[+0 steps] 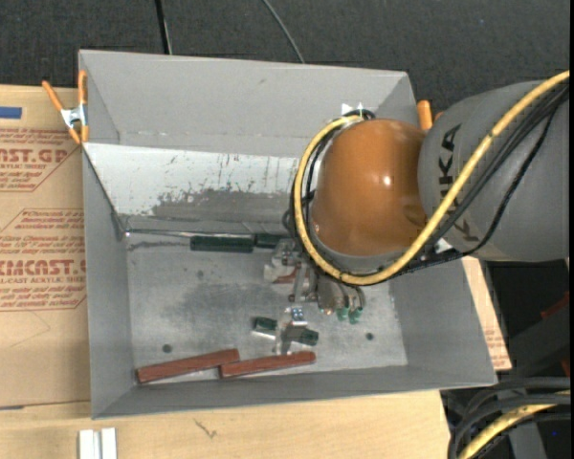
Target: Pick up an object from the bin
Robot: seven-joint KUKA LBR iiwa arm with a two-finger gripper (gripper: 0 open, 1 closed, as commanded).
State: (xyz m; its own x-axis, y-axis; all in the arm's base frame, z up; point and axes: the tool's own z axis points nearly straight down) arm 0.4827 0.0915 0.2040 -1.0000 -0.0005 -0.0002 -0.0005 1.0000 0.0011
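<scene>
Camera view, looking down: shows the gripper (pixel 294 325) low over the front-right floor of the bin (pixel 163 295), directly above a small dark-green piece (pixel 266 328). Cannot tell whether spread or pinching. Reads as a low placement meant to straddle that piece. Finds the piece lying flat, long axis roughly left to right, just above the right one of two reddish-brown sticks (pixel 268 362). Places a dark-green bar (pixel 225 244) well apart, by the back wall
</scene>
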